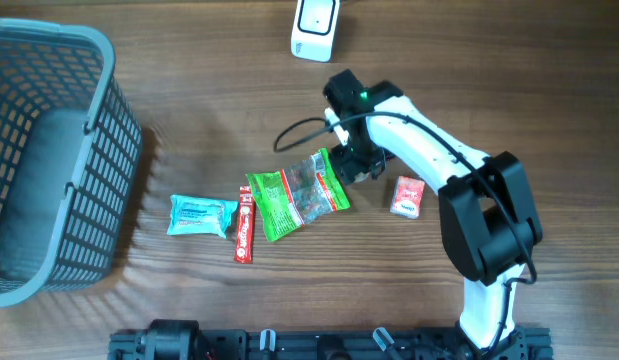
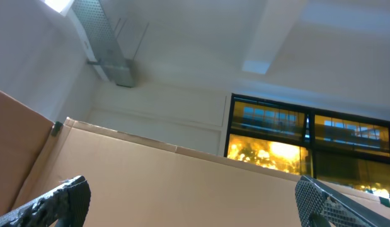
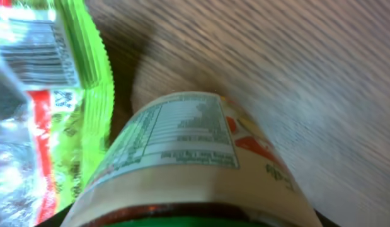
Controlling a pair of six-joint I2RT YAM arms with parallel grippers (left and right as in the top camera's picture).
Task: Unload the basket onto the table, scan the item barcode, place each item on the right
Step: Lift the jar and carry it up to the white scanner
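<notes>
A bottle [image 3: 182, 151] with a cream label, a nutrition panel and a green cap fills the right wrist view, lying just off the wooden table. My right gripper [image 1: 354, 163] is closed round it near the cap; the bottle hides the fingers, and no barcode shows on its visible side. From overhead the gripper covers most of the bottle. A white scanner [image 1: 316, 28] stands at the table's far edge. My left gripper [image 2: 195, 205] is open and empty, pointing up at a cardboard wall and the ceiling; it does not show in the overhead view.
A green snack bag [image 1: 294, 195] lies right beside the bottle, and its edge [image 3: 87, 94] shows close on the left. A red stick pack [image 1: 245, 225] and a blue packet [image 1: 201, 215] lie further left, a small red box [image 1: 407, 196] to the right. A grey basket [image 1: 119, 160] stands at the left.
</notes>
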